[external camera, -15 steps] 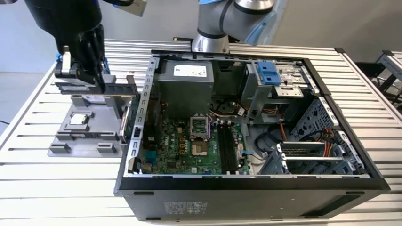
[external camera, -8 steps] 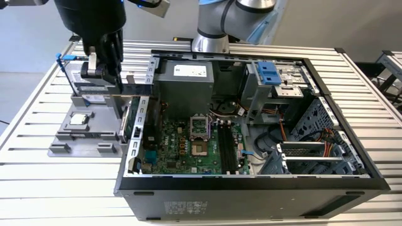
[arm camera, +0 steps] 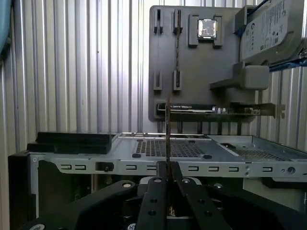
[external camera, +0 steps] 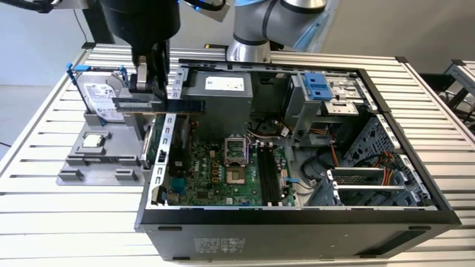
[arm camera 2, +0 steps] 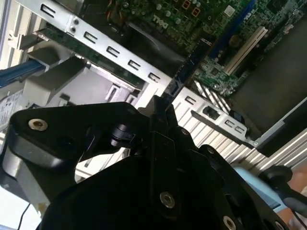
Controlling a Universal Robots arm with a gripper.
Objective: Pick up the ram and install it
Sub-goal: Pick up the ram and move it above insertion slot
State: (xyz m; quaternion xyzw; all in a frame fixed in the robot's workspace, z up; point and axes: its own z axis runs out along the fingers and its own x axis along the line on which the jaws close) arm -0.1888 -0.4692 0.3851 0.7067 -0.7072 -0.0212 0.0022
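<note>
End effector (external camera: pixel 152 92) clamped shut on the ram (external camera: pixel 186 105), toward the exterior view's upper left. The stick is carried level and on edge above the case (external camera: pixel 297 214) wall nearest the grey fixture (external camera: pixel 97 161). The slots (external camera: pixel 267 175) lie well apart from it, lower and toward the centre of the frame.

In the second wrist view, the end effector (arm camera 2: pixel 163 103) grips the ram (arm camera 2: pixel 192 62) near its middle, and one half juts out unsupported over the slotted metal wall toward the motherboard (arm camera 2: pixel 211 19).

In the first wrist view, the ram (arm camera: pixel 167 120) shows edge-on as a thin upright line rising from the end effector (arm camera: pixel 167 165), with the fixture (arm camera: pixel 192 72) beyond it on the tabletop (arm camera: pixel 72 72).

The long overhang looks like the main risk: a knock against the case wall could twist the stick in the grip. A stick tilted or off-line would likely miss its slot or jam there, straining board and socket.
</note>
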